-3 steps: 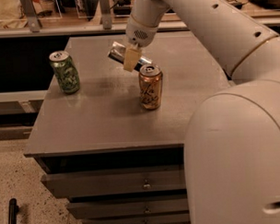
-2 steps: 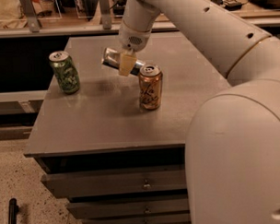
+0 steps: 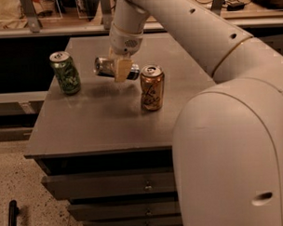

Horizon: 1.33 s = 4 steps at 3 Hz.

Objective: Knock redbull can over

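Note:
The redbull can point(image 3: 104, 66), slim and silver-and-blue, lies on its side across the back middle of the grey table point(image 3: 95, 130), its silver top pointing left. My gripper point(image 3: 123, 73) reaches down from the white arm and sits right in front of the can's middle, covering part of it. I cannot tell whether the can is held or only touched, nor whether it rests on the table or hangs just above it.
A green patterned can point(image 3: 65, 72) stands upright at the back left of the table. A wider gold/orange can point(image 3: 152, 87) stands upright just right of my gripper. My large white arm fills the right side. Drawers sit below the tabletop.
My gripper and the sideways redbull can have moved left and slightly toward the front, away from the gold can. The other two cans have not moved.

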Available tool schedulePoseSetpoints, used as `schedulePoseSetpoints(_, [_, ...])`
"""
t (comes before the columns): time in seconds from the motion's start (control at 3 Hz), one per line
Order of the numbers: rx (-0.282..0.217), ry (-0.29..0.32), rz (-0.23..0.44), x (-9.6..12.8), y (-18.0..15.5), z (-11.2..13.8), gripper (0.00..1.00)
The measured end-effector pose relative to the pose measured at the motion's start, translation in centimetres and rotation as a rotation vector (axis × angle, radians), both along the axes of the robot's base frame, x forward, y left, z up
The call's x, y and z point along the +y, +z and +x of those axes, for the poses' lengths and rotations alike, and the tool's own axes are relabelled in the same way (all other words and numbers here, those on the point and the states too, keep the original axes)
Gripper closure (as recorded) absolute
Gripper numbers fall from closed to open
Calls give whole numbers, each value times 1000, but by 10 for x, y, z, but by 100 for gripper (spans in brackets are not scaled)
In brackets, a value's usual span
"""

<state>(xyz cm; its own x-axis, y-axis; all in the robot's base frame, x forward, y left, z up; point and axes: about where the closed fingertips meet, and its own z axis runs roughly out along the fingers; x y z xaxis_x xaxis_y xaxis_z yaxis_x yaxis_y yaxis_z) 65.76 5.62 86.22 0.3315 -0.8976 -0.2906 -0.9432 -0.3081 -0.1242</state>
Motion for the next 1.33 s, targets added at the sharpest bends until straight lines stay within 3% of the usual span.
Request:
schedulePoseSetpoints(0.33, [8, 87, -25, 7, 1, -5, 59])
schedulePoseSetpoints(1.0, [-10, 85, -8, 14, -3, 2, 12])
schedulePoseSetpoints(1.33, [-18, 84, -1, 17, -5, 5, 0])
